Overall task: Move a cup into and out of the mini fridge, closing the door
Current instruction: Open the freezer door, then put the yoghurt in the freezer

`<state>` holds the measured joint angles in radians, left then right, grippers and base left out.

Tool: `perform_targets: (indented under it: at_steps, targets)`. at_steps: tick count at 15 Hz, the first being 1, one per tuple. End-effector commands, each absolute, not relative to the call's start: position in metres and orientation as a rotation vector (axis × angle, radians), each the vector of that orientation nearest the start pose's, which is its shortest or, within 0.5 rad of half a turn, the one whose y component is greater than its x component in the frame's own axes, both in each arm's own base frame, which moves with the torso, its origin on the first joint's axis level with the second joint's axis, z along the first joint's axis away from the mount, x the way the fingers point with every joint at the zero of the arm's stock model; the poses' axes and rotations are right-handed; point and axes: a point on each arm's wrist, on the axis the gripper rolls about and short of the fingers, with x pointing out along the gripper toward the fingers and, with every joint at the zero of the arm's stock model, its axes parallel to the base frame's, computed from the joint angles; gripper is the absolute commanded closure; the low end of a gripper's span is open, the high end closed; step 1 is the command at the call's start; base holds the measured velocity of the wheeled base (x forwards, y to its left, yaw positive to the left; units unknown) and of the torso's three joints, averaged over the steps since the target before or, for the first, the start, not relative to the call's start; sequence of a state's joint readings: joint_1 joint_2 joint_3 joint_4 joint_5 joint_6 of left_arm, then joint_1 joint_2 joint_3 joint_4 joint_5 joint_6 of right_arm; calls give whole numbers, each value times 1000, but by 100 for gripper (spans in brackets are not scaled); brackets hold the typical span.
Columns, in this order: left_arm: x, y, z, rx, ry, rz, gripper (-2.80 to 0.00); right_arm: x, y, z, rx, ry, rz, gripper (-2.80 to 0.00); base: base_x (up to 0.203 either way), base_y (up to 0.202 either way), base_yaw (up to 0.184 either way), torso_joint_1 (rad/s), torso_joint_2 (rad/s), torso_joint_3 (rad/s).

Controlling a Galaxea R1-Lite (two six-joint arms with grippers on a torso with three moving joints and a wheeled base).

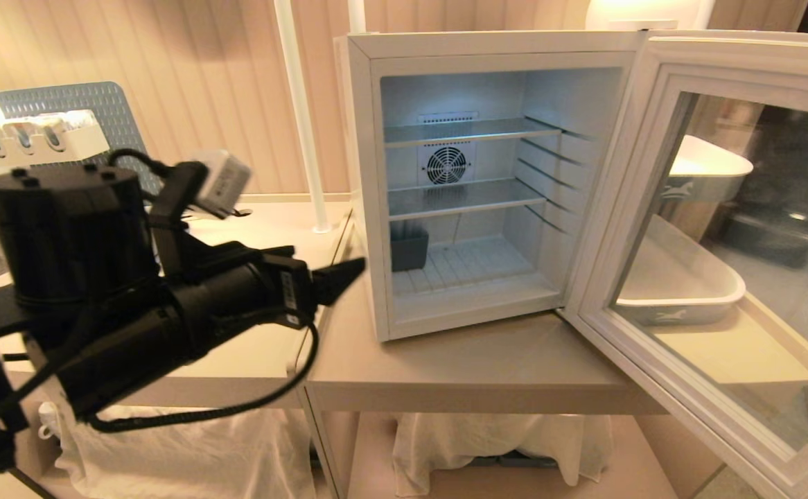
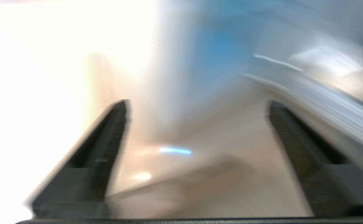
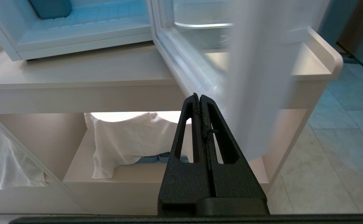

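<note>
The mini fridge (image 1: 362, 173) stands on the beige table with its lit pale blue inside and wire shelves in sight. Its door (image 1: 743, 59), with the dark glass window, is swung wide open to the right. The cup is out of view in every frame. My left gripper (image 1: 345, 274) hovers over the table just left of the fridge's opening, pointing at it. In the left wrist view the left gripper (image 2: 197, 104) is open with nothing between its fingers. My right gripper (image 3: 198, 96) is shut and empty, low in front of the table below the door (image 3: 184, 71).
A dark grey bin (image 1: 409, 249) sits on the fridge floor at the left. White trays (image 1: 681, 277) show through the door glass. A white pole (image 1: 300, 118) rises from the table (image 1: 480, 367). A white cloth (image 3: 122, 140) hangs on the shelf underneath.
</note>
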<state>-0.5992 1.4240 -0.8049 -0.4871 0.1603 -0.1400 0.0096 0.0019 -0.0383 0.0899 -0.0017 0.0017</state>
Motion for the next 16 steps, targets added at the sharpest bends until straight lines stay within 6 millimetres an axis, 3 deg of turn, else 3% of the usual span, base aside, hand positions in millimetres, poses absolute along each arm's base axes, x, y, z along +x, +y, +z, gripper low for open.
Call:
perform_targets:
  at_steps: [1,4,6,9,12,14,16]
  targets:
    - [184,-91,269,-106,66,-41,0,-26,0,77,1,55,8,0,0,0,0,0,0,0]
    - [134,-48,290,-100,60,161,0,-26,0,77,1,55,8,0,0,0,0,0,0,0]
    - [88,-21,299,-107,34,269,0,-26,0,77,1,54,8,0,0,0,0,0,0,0]
    - [9,13,293,-117,-22,458,0,-26,0,77,1,54,8,0,0,0,0,0,0,0]
    - [-65,17,268,-102,-80,635,0,-26,0,77,1,54,8,0,0,0,0,0,0,0]
    - [-95,9,245,-146,-17,669,0,-26,0,77,1,54,8,0,0,0,0,0,0,0]
    - [-113,6,241,-143,21,328,0,-26,0,77,1,54,6,0,0,0,0,0,0,0]
